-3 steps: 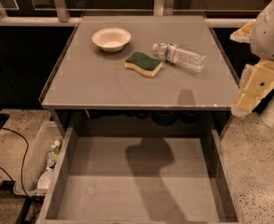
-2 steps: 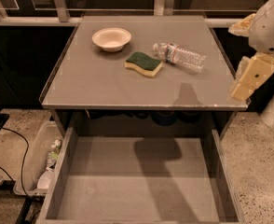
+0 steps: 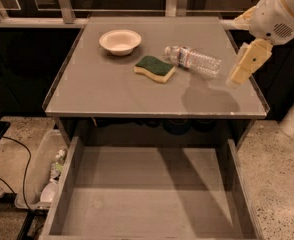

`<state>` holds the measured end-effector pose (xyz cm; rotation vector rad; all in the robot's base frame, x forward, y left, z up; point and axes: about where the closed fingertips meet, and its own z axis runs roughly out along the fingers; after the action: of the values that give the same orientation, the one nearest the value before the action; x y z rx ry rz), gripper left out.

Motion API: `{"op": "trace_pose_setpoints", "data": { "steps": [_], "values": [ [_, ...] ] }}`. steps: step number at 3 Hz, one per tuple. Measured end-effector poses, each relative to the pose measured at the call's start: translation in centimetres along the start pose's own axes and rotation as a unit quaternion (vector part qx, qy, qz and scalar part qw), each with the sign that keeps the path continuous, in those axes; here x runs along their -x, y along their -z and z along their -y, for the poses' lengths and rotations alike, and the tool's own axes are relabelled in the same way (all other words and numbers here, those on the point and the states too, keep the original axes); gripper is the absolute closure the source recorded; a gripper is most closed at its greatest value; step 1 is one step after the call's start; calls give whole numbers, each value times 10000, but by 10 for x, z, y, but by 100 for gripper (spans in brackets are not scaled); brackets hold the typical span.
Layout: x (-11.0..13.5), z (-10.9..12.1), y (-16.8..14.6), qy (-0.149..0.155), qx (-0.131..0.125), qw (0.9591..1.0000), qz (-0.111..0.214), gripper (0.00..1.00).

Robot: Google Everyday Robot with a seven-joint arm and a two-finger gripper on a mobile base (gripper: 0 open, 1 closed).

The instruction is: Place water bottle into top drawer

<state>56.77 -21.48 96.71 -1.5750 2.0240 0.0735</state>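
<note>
The jaws (parted or clenched, I cannot tell) hang over the right edge of the bench (image 3: 137, 94), just beside the water bottle (image 3: 194, 60) lying near the sponge (image 3: 155, 68), with the top drawer (image 3: 152, 194) open below.

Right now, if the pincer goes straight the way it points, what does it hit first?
Likely the bare tabletop near its right edge. The pincer hangs over that side, pointing down and slightly left, just right of the water bottle. Depth is unclear.

Table (image 3: 137, 96), bowl (image 3: 120, 41), sponge (image 3: 155, 68), water bottle (image 3: 194, 60), hand (image 3: 238, 75) above
</note>
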Motion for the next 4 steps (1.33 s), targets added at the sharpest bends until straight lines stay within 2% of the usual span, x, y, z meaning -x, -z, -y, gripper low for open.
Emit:
{"op": "trace_pose_setpoints", "data": {
  "steps": [2, 3, 4],
  "values": [
    [6, 3, 2, 65, -108, 9999, 12, 0],
    [11, 13, -10, -1, -298, 9995, 119, 0],
    [20, 35, -33, -107, -353, 9983, 453, 0]
  ]
}}
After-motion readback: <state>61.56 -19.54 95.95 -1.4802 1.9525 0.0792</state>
